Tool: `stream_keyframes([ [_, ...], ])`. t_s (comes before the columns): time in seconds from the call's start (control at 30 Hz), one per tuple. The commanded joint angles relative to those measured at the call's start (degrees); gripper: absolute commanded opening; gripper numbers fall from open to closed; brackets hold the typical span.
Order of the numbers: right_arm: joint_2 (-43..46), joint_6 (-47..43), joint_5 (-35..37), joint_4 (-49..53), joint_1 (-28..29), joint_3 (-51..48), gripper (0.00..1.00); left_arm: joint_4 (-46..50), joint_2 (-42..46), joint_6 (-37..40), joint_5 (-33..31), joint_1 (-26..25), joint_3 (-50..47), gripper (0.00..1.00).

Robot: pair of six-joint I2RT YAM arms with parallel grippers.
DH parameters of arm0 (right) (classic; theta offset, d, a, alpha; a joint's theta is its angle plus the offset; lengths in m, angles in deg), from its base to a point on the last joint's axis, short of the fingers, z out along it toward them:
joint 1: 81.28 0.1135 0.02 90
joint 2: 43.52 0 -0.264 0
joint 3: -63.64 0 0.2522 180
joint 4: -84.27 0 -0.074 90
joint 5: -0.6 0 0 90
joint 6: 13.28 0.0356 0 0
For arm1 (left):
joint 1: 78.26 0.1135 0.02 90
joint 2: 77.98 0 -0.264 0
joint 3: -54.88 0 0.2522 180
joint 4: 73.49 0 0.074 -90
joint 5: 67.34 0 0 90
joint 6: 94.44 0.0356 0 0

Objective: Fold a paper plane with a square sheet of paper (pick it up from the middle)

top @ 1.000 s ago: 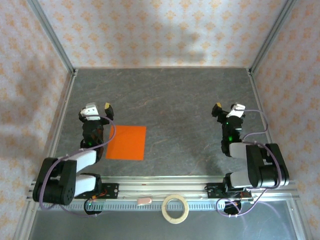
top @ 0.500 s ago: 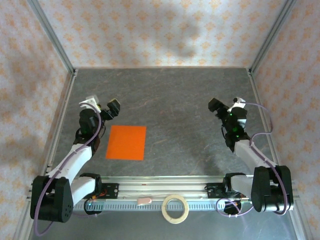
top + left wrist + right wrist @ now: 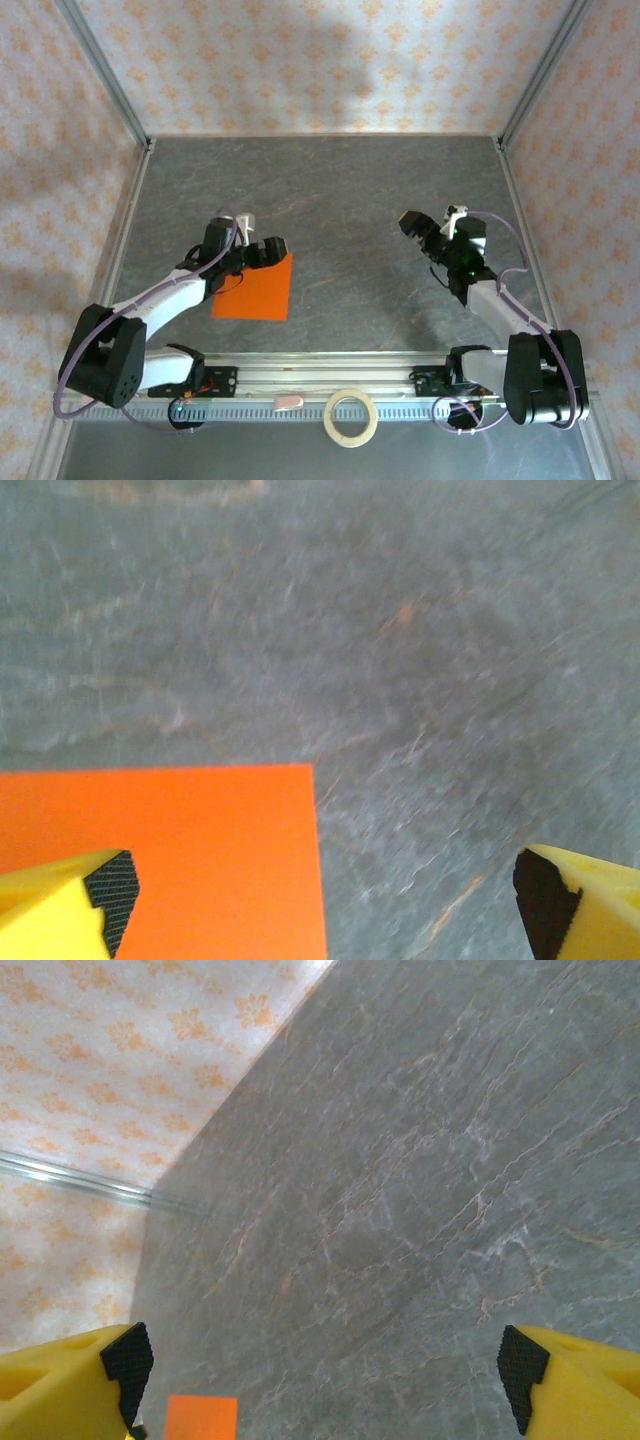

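**A:** Fingers [image 3: 60,900] of the left gripper [image 3: 268,250]: apart or together?

**B:** Wide apart. In the left wrist view one yellow finger sits at each lower corner, and nothing is between the black pads.

**A:** And where does that gripper hang?

**B:** Over the far right corner of the orange sheet of paper [image 3: 255,288]. Its left finger is above the paper and its right finger is above bare table [image 3: 350,190]. Neither pad touches the sheet.

**A:** So where is the sheet itself?

**B:** It lies flat and unfolded on the grey stone-patterned table, left of the middle, with its near edge close to the rail at the arms' bases.

**A:** Anything further right?

**B:** A pale tape ring [image 3: 351,417] lies on the near ledge between the two bases, well apart from the paper.

**A:** And the right gripper [image 3: 412,222]?

**B:** It stands over bare table, well to the right of the sheet, tilted towards the far left corner. Its fingers are spread wide too and hold nothing. In the right wrist view a small patch of the orange paper shows just beside the left finger.
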Motion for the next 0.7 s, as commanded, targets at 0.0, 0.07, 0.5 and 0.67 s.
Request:
stream_keyframes([
  [0.0, -0.16, 1.74, -1.54, 0.05, 0.50, -0.40, 0.92, 8.06, -2.32, -0.29, -3.95, -0.89, 2.41, 0.99],
  [0.07, -0.31, 1.79, -1.62, 0.32, 0.65, -0.32, 0.92, 10.80, -3.51, -1.13, -6.09, -1.09, 3.21, 0.99],
  [0.5, -1.94, 2.14, -0.45, 1.93, 0.73, -0.38, 0.93, 11.81, -10.27, -5.97, -7.71, -5.18, 5.19, 0.99],
  [0.67, -1.94, 1.82, -1.06, 2.14, 0.78, -0.80, 0.93, 7.92, -14.79, -10.78, -8.51, -8.84, 7.83, 0.99],
])
